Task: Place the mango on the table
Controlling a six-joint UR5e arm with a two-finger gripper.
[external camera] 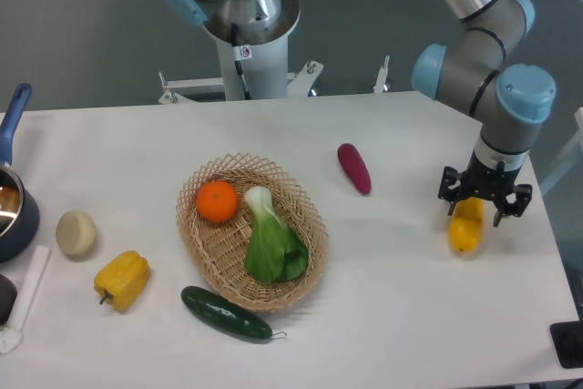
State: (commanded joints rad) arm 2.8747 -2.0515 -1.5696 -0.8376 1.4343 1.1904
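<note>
Mango (465, 230) lies on the table (401, 316) near the right edge, tilted a little, its upper end tucked under my gripper (485, 208). From the one fixed camera I see the black fingers spread to either side of the fruit's top, with a gap on each side, so the jaws look parted and not clamping anything. I can't be sure whether a fingertip still brushes the skin. The arm (499, 97) comes down from the upper right, its grey and light-blue joints stacked above the gripper.

To the left of the mango, well apart from it, a dark red sweet potato (354, 168) rests on the table at an angle. Further left sits a woven basket (219, 252) holding an orange (217, 201) in its upper left part and a bok choy (270, 239) lying along its middle. A dark green cucumber (226, 313) lies on the table just below the basket, touching or nearly touching its rim. A yellow pepper (122, 279) is to the left of that, and a pale round potato (76, 232) sits above and left of the pepper. At the far left edge I see part of a dark blue pot (11, 207) with its handle pointing up.
</note>
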